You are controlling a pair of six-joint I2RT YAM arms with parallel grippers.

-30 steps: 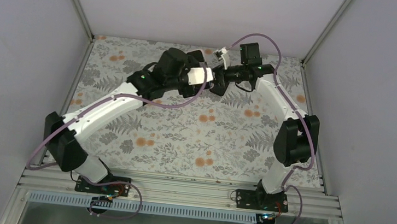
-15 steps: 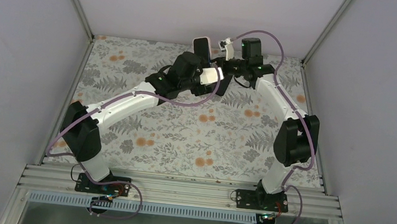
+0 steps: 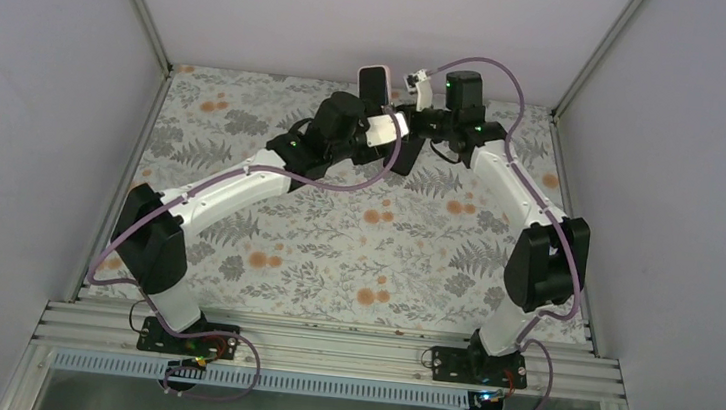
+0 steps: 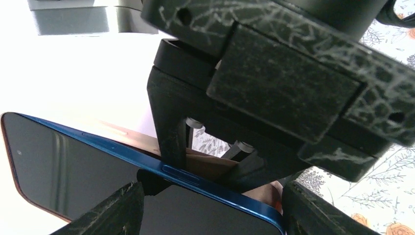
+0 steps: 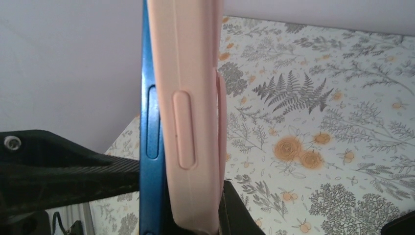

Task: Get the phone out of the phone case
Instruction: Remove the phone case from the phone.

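- Two arm bases sat at the bottom edge of the overhead view, bolted to a metal rail [image 3: 325,347] in front of the floral table [image 3: 334,253].
- From the lower left, the left arm [image 3: 230,187] stretched toward the upper middle of that view. The right arm [image 3: 526,196] rose from the lower right and bent inward, so both wrists met over the back of the table.
- In its own camera, the left gripper [image 4: 210,192] showed its two fingers [image 4: 115,210] standing apart at the bottom of the frame. The phone's blue edge ran across between them, and whether they pressed on it could not be told.
- The right gripper [image 5: 186,193] was clamped tight. One black finger came in from the lower left against the phone's blue side, and the other sat at the bottom behind the pink cover, with only the cover pinched between them.
- The phone [image 3: 374,88] stood upright in the upper middle of the overhead view, held above the table, with its dark screen toward the camera.
- The phone case [image 5: 188,98] ran down the centre-left of the right wrist view. The phone's blue edge lay bare along its left side, touching it, so the phone was not yet out.
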